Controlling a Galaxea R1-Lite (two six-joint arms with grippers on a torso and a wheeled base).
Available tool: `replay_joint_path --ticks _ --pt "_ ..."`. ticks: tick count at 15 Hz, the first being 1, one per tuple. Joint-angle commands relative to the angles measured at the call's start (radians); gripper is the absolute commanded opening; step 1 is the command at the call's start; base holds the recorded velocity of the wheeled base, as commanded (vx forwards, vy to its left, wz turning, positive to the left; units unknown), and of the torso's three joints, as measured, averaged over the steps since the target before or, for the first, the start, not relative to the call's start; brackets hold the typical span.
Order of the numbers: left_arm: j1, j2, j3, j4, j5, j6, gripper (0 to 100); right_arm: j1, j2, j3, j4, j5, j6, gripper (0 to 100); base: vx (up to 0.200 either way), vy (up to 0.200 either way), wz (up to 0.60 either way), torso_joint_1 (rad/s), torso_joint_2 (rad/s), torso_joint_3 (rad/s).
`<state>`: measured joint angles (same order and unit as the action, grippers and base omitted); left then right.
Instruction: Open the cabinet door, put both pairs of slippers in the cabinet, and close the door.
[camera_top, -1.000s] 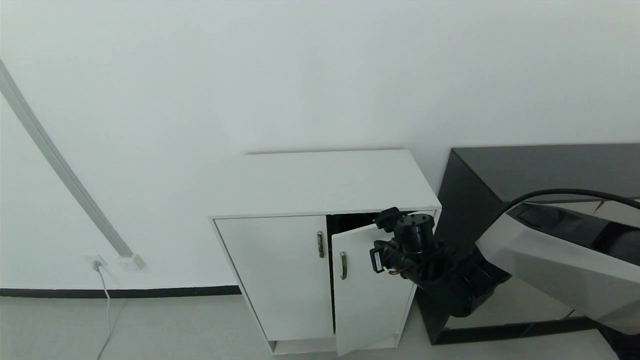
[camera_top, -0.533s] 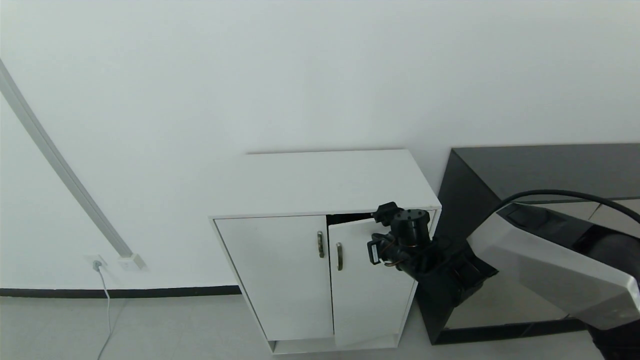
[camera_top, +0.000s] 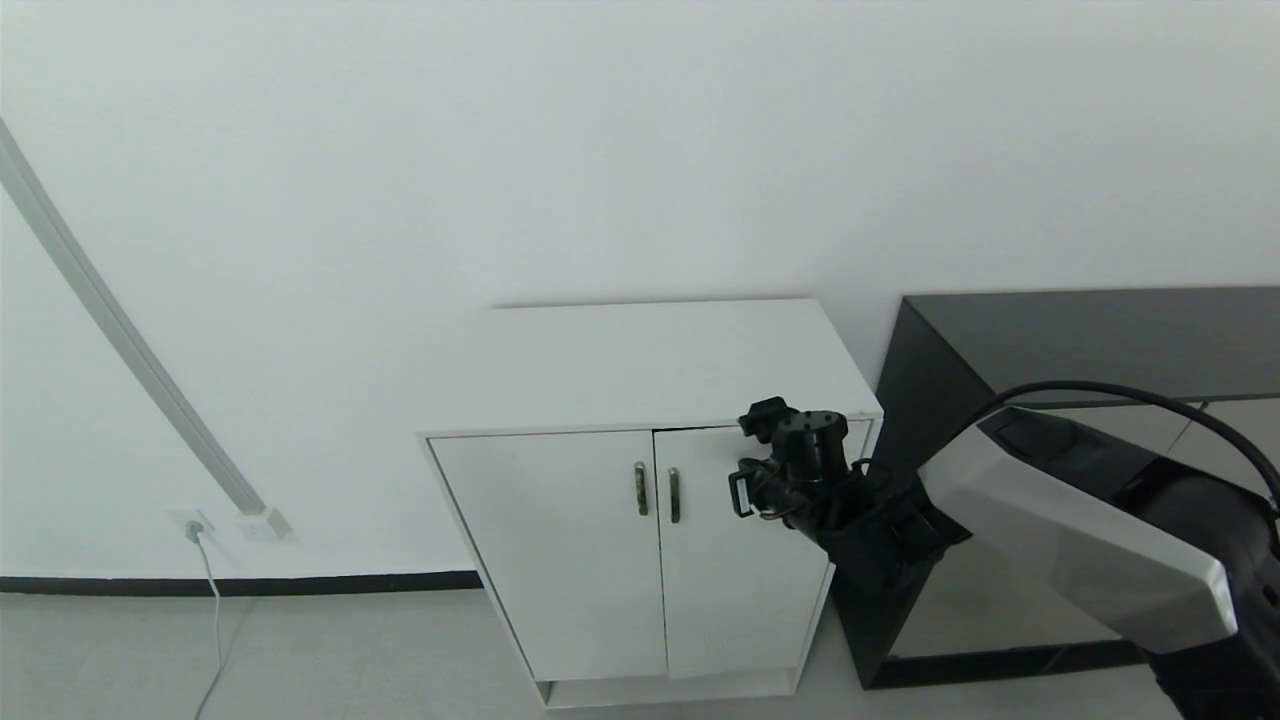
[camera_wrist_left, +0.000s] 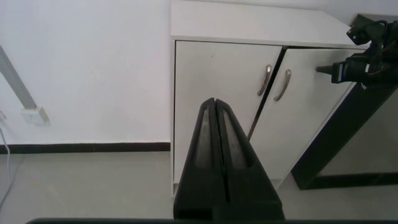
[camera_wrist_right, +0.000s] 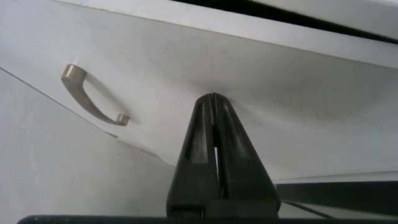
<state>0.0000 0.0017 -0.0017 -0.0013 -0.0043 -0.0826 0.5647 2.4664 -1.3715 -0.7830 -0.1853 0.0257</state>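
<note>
Now the cabinet's (camera_top: 650, 370) right door (camera_top: 735, 590), ajar a second ago, has swung almost flush with the left door (camera_top: 550, 540), with a thin dark gap remaining along its top edge. The right claw (camera_wrist_right: 214, 98), fingers pressed together, touches the door's face near its handle (camera_wrist_right: 74, 71). The left claw (camera_wrist_left: 214, 102), also closed and empty, hangs well in front of the cabinet, which stands against the white wall.

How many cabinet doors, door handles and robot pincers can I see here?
Cabinet doors: 2 (left door, right door)
Door handles: 2 (left door handle, right door handle)
Pincers: 2 (left pincer, right pincer)
Total: 6
</note>
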Motion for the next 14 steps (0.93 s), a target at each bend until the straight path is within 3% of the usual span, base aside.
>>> replay_joint_path --ticks 1,14 --pt "0.0 0.0 0.0 0.0 0.0 0.0 0 -0.005 0.02 -0.028 0.007 0.0 0.0 0 0.0 0.0 0.0 0.0 0.0 0.0" --pt "0.0 0.0 0.0 0.0 0.0 0.0 0 -0.014 0.011 -0.041 0.025 -0.003 0.0 0 0.0 0.0 0.0 0.0 0.0 0.0"
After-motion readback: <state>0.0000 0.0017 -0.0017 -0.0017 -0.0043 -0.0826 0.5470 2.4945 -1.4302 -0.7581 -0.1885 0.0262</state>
